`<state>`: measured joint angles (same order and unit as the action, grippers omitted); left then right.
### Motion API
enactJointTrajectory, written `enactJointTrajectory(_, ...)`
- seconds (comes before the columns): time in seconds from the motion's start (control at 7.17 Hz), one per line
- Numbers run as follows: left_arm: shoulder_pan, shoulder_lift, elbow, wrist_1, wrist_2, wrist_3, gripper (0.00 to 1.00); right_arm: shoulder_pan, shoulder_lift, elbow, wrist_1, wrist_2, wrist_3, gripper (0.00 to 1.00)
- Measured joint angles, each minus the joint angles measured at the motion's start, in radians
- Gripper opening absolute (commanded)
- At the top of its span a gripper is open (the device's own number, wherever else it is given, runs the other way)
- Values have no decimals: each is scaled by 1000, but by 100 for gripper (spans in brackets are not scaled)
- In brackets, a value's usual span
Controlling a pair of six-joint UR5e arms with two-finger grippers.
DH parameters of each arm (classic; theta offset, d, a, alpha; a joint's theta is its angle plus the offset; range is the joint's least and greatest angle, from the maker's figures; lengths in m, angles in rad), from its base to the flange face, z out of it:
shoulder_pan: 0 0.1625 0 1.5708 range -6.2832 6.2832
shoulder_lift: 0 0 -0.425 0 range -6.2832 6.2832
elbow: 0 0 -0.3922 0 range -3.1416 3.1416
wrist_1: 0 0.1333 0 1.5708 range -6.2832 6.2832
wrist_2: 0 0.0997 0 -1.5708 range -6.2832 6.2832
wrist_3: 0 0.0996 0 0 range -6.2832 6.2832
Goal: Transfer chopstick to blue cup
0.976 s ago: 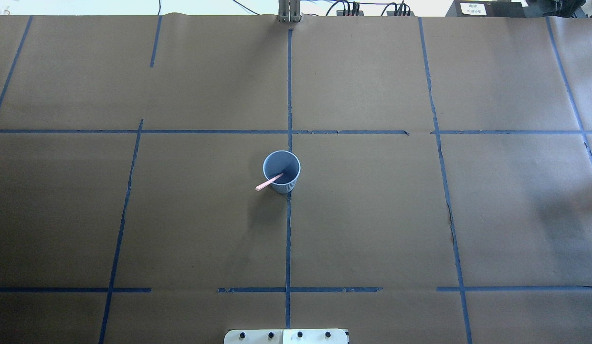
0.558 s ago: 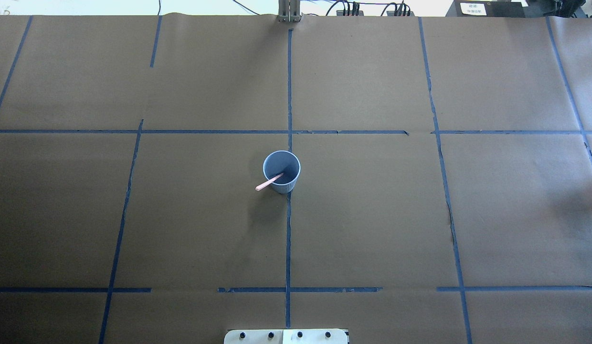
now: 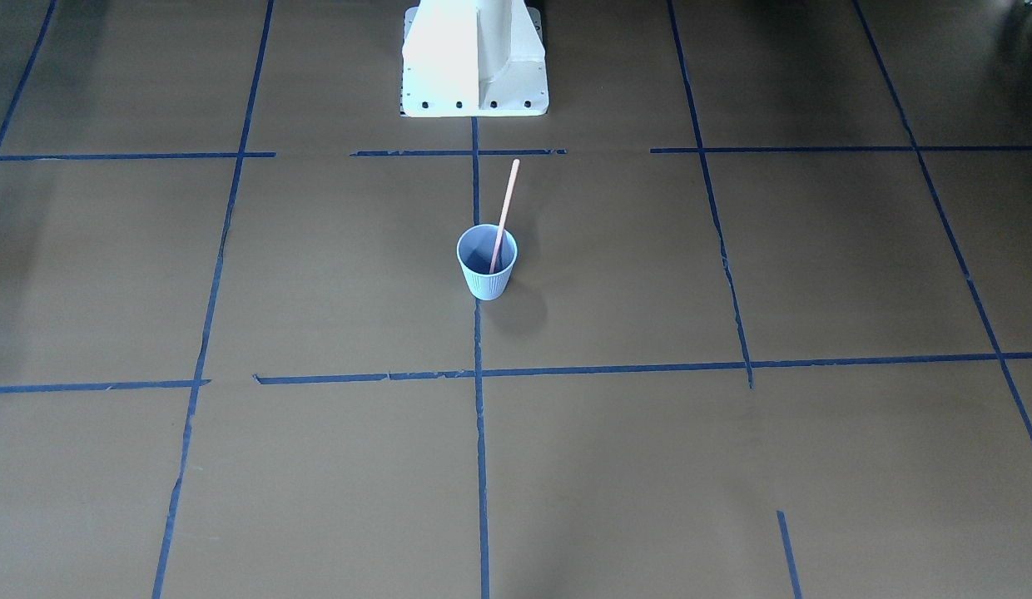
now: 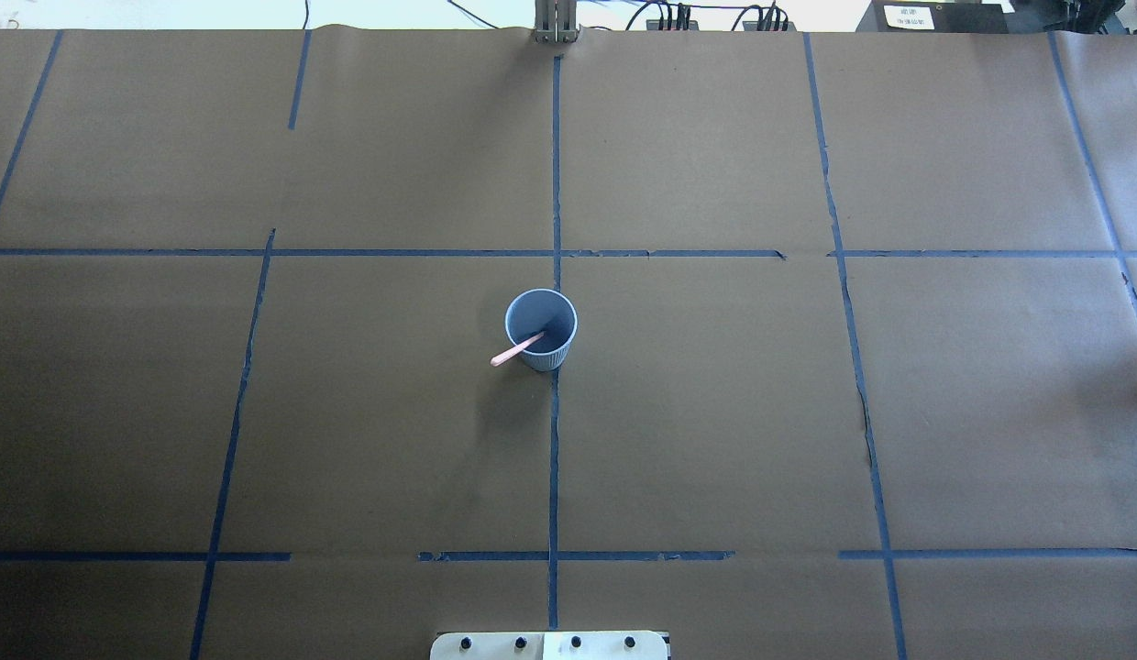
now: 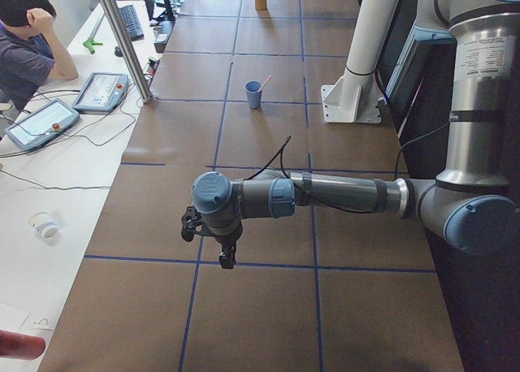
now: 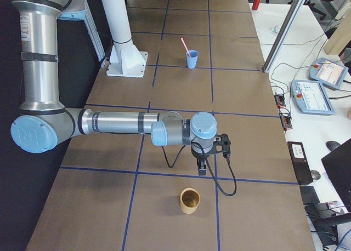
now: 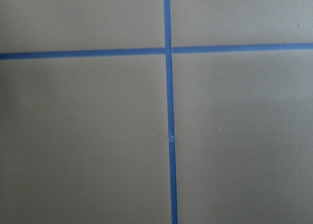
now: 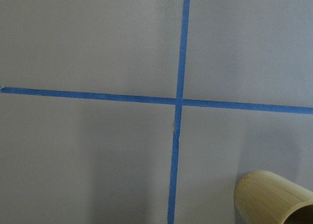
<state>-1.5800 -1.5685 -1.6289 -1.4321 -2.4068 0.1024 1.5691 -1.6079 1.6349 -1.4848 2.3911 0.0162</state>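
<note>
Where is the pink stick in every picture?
Front-facing: chopstick centre, sticking up out of the blue cup.
Overhead: centre, poking out lower left.
Exterior left: far, top middle.
Exterior right: far, top middle.
Left wrist: absent.
Right wrist: absent.
Shared landmark: the blue cup holding it.

Right edge, overhead view: a small black part that poked in over the brown paper table cover point(image 4: 990, 183) a second ago is gone. It had already left the view 0.6 s ago.
Whose part: it sat on the robot's right side, but the overhead view does not show what it belonged to.
Shadow: the broad dark smudge on the right-hand stretch of the paper has thinned and drawn back toward the right edge step by step. Only a faint shadow point(image 4: 1128, 394) is left there.
</note>
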Motion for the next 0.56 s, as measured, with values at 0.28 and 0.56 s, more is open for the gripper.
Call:
enactJointTrajectory(0.28, -1, -25, 60, -33, -1, -1, 100, 0, -7, 7, 0, 0, 3, 100)
enactJointTrajectory(0.56, -7, -19, 68, -51, -3, 5, 100, 2, -24, 20, 1, 0, 3, 100)
